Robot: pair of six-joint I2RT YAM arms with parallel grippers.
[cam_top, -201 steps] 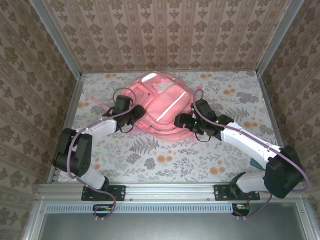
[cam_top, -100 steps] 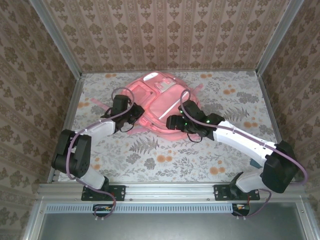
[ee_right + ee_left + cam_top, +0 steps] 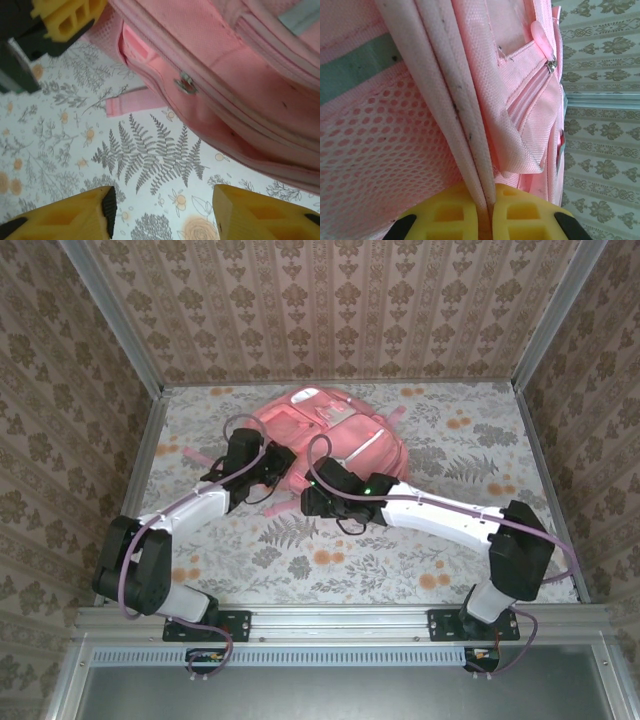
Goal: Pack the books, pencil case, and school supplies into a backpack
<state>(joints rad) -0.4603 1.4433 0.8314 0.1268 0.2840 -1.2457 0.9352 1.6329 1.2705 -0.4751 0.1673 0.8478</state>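
The pink backpack [image 3: 345,432] lies at the back middle of the table. My left gripper [image 3: 274,466] is at its left side, and its yellow fingers [image 3: 445,212] are shut on a folded seam edge of the backpack [image 3: 470,110] next to the mesh pocket. My right gripper [image 3: 308,499] hovers just off the bag's near-left edge, above the tablecloth. Its fingers [image 3: 85,215] stand open with nothing between them, and the backpack [image 3: 235,75] with a zip pull [image 3: 185,83] sits above them. The books, pencil case and school supplies are out of view.
A loose pink strap [image 3: 134,103] lies on the floral tablecloth [image 3: 330,560] beside the bag. Patterned walls [image 3: 330,310] close in the back and both sides. Both arms crowd the bag's near-left corner.
My right arm swung left along the bag's front to its near-left corner, with its jaws narrowing. My left gripper shut on the backpack's seam, and the bag shifted and bunched up.
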